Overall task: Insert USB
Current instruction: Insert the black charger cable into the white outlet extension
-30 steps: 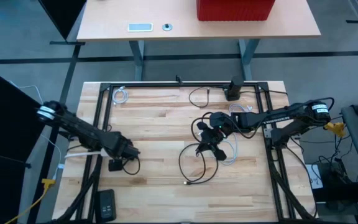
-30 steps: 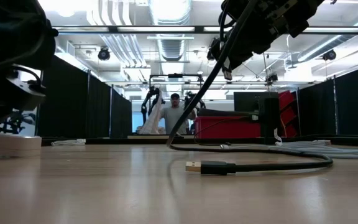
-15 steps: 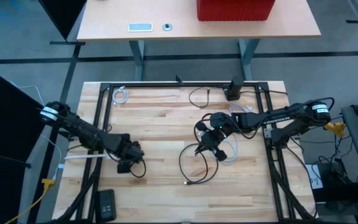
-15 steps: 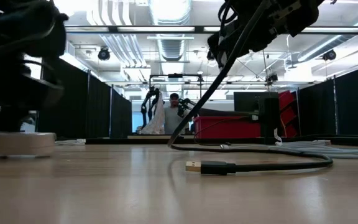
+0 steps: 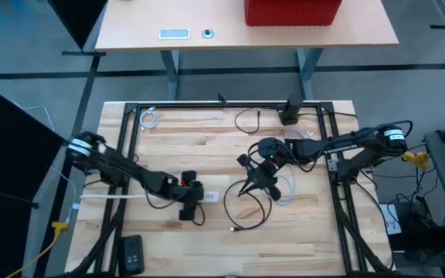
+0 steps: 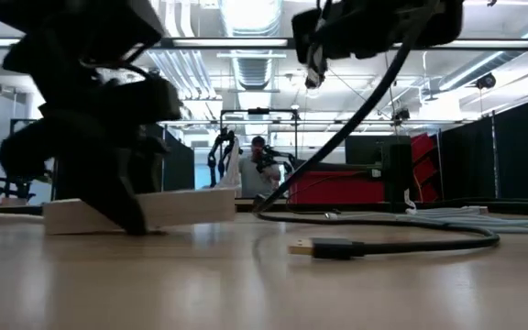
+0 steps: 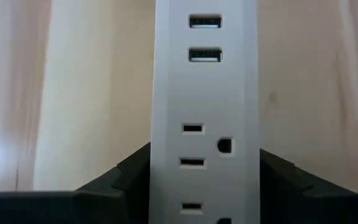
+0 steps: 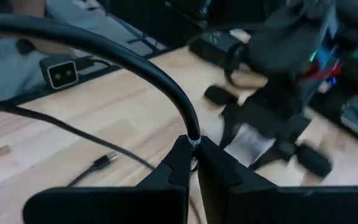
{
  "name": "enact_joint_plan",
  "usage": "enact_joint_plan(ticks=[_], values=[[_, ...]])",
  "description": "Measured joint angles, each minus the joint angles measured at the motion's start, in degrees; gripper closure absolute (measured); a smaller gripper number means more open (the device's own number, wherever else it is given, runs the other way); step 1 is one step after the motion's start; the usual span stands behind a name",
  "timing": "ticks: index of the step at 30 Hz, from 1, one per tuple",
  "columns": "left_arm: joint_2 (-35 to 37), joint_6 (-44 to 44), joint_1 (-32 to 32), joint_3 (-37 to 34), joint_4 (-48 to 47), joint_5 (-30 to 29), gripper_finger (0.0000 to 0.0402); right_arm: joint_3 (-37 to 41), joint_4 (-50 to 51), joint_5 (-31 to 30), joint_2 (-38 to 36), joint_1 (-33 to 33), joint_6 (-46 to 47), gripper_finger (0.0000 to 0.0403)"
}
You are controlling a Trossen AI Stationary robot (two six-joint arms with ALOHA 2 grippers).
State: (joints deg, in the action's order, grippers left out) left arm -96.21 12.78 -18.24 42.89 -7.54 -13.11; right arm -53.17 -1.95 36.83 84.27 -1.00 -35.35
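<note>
Both arms are dark, jointed tubes — each banded white near the shoulder. The left hand and right hand are matte black, with broad angular fingers — thin cables trail alongside.

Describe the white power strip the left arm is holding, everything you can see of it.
The power strip is a long, narrow white bar, plastic by its look. Its face shows two USB ports at one end, then ordinary outlets in a row. The left gripper clamps its long sides. In the low view it rests on the wooden table, left of the loose black cable's plug.
</note>
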Motion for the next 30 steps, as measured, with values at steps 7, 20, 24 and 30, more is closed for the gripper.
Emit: enact_joint_plan(ticks=[7, 20, 24, 30], values=[[-8.6, -8.0, 0.1, 9.1, 1.4, 1.3, 0.0208, -9.2, 9.7, 10.0, 10.5, -1.6, -7.2, 0.0401], [-8.6, -12.7, 0.2, 9.4, 2.6, 8.1, 0.0208, -19.9, 21.3, 13.2, 24.0, -2.4, -21.8, 0.0401], [-8.6, -12.7, 0.5, 9.3, 3.1, 9.8, 0.0208, -20.5, 20.7, 14.2, 24.7, -2.3, -24.2, 0.0401], [-8.7, -10.4, 0.5, 9.2, 3.7, 10.0, 0.0208, -22.2, 19.8, 14.7, 26.9, -1.5, -24.0, 0.0401]])
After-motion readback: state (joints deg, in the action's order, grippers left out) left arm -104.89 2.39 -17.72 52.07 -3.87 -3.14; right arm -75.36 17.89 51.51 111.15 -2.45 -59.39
